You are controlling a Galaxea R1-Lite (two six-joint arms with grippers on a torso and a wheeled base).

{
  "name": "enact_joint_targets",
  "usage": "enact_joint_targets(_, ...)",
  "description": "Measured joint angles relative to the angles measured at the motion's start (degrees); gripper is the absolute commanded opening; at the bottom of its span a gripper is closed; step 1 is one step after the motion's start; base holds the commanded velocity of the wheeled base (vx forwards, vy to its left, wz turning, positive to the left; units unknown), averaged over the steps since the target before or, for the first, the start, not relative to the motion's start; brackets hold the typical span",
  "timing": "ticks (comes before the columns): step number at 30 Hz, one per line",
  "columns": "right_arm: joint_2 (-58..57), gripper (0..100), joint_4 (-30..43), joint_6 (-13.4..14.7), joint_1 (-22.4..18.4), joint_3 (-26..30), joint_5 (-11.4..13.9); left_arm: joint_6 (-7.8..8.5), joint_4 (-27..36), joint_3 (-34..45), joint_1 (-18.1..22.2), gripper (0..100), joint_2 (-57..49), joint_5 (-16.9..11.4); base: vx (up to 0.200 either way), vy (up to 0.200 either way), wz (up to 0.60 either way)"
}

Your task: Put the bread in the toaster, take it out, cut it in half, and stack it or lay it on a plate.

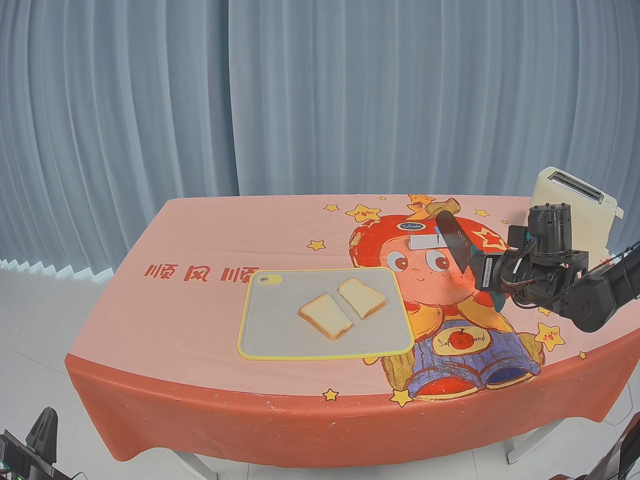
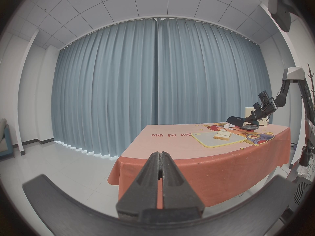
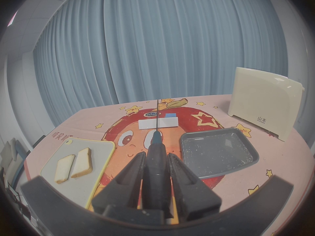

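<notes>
Two bread halves (image 1: 327, 315) are laid on the cutting board (image 1: 280, 331). Right of it, a knife (image 1: 455, 240) is clamped in the right gripper's (image 1: 490, 271) fingers; the left gripper's (image 2: 159, 163) are pressed together.

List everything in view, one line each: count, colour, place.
table: 1, pink cartoon cloth
curtain: 1, blue-grey, behind
cutting board: 1, grey with yellow rim, mid-table
bread halves: 2, white, tan crust, side by side on cutting board
toaster: 1, cream, table's far right
tray: 1, dark grey, near the toaster
knife: 1, dark, held above the table
strip: 1, white, beyond the knife
right gripper: 1, black, shut on knife
left gripper: 1, black, shut, away from table
</notes>
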Motion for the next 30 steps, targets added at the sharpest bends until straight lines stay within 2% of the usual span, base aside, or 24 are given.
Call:
enact_joint_targets(6,0.00,0,-0.63,-0.06,0.20,-0.02,-0.02,0.02,0.02,0.00,0.00,0,0.00,0.00,0.000,0.000,0.00)
enact_joint_targets(11,0.22,0,-3.85,-1.01,0.34,0.66,0.00,0.02,0.00,0.00,0.00,0,0.00,0.00,0.000,0.000,0.00)
enact_joint_targets(30,2.76,0,-4.07,-1.46,0.39,0.72,-0.24,0.02,0.00,0.00,0.00,0,0.00,0.00,0.000,0.000,0.00)
